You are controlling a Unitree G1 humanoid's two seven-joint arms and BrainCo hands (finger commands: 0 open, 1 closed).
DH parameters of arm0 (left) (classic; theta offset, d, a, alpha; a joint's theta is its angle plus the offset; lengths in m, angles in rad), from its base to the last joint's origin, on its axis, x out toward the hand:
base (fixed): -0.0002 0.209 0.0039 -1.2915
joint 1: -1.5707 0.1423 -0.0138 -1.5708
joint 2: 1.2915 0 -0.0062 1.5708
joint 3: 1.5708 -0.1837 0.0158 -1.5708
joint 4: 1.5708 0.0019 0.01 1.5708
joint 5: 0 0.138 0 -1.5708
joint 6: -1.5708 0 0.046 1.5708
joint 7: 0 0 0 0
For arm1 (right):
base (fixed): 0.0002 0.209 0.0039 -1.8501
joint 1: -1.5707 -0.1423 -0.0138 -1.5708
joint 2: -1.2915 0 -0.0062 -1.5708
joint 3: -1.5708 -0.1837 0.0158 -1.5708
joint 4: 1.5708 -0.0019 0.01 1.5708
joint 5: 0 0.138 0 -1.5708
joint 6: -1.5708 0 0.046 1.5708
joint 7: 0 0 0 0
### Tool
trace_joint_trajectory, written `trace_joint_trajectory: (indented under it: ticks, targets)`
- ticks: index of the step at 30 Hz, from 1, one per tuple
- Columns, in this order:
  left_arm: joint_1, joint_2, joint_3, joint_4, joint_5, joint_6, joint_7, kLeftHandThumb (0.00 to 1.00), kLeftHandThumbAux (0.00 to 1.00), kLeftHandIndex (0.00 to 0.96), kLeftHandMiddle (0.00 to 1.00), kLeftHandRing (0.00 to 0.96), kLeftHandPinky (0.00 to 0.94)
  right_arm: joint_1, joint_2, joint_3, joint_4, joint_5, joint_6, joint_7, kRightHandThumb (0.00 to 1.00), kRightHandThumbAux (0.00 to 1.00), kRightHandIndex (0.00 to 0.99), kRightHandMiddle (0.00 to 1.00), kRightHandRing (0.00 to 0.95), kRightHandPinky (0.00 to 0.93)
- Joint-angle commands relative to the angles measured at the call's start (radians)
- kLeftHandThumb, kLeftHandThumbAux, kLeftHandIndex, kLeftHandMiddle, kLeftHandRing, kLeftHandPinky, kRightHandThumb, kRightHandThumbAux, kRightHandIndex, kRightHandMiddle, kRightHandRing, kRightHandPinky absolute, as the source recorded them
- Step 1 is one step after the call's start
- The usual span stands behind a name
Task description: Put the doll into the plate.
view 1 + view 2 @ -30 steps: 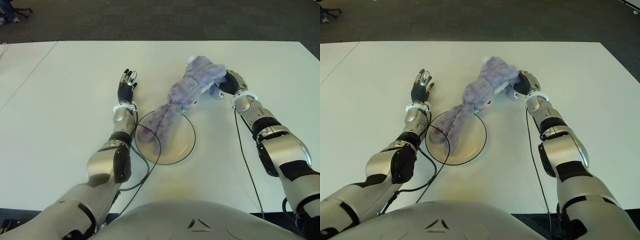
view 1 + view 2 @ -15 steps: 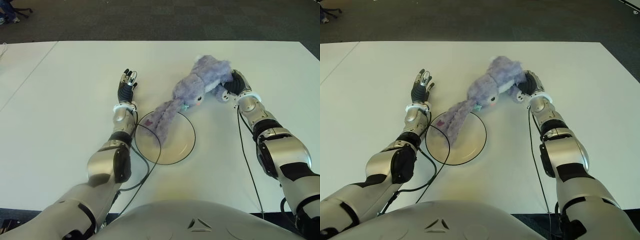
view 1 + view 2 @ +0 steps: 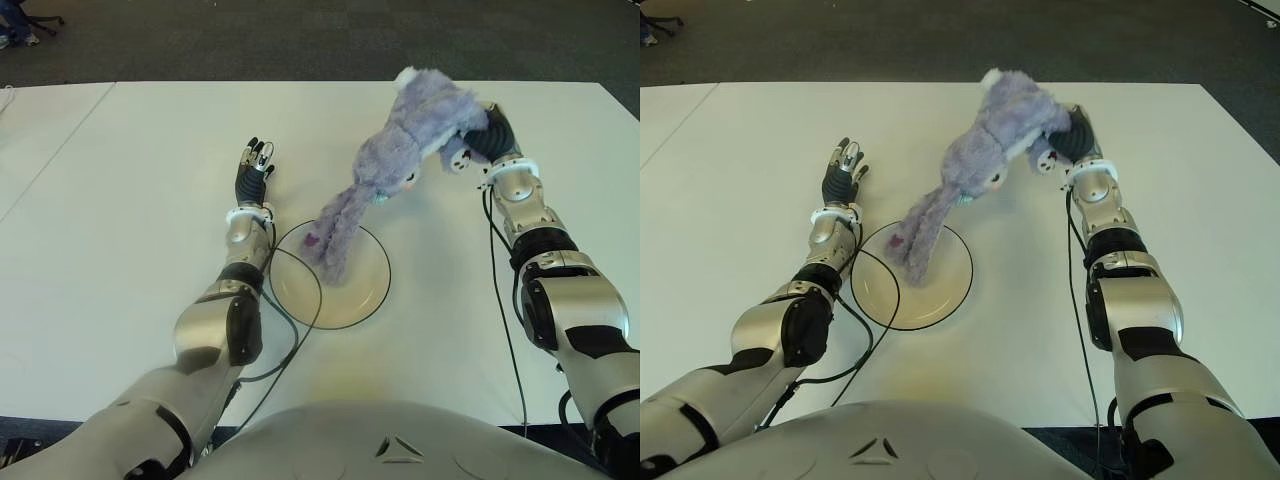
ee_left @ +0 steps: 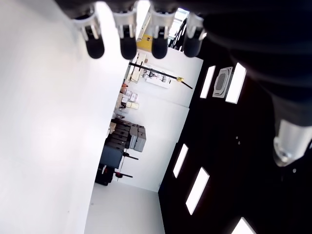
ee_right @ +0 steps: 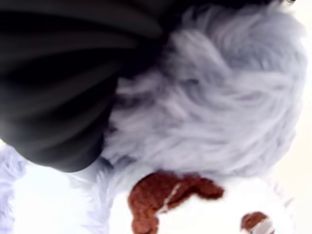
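A fluffy lavender doll (image 3: 400, 150) with long ears hangs in the air, gripped at its body by my right hand (image 3: 483, 135) over the far right of the table. Its ears (image 3: 330, 235) trail down and touch the cream plate (image 3: 360, 295), a round dish with a dark rim near the table's middle. The right wrist view is filled with purple fur (image 5: 219, 107) and a white patch with brown marks. My left hand (image 3: 253, 172) shows just left of the plate with fingers straight and holds nothing.
The white table (image 3: 130, 200) stretches wide on all sides. A black cable (image 3: 300, 320) loops over the plate's left rim, and another (image 3: 498, 320) runs along my right arm. Dark floor lies beyond the far edge.
My right hand has lifted the doll up and away toward the far right. The doll's body rose off the table; only its ears still reach the plate. The left hand stayed put.
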Motion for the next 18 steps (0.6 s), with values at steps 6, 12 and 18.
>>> trace_joint_trajectory:
  ticks: [6,12,18]
  targets:
    - [0.21,-0.034,0.02,0.134,-0.012,0.134,-0.004,0.0,0.518,0.0,0.056,0.066,0.072,0.002,0.022,-0.089,-0.224,0.125,0.008,0.06,0.711,0.71,0.441,0.827,0.843,0.846]
    - [0.209,-0.037,0.02,0.134,-0.013,0.133,-0.002,0.0,0.525,0.0,0.057,0.068,0.08,0.028,0.024,-0.1,-0.316,0.135,0.058,0.083,0.714,0.709,0.441,0.832,0.847,0.867]
    - [0.206,-0.04,0.017,0.135,-0.009,0.135,0.007,0.0,0.533,0.0,0.056,0.067,0.069,0.035,0.019,-0.099,-0.364,0.117,0.101,0.091,0.717,0.71,0.441,0.834,0.848,0.866]
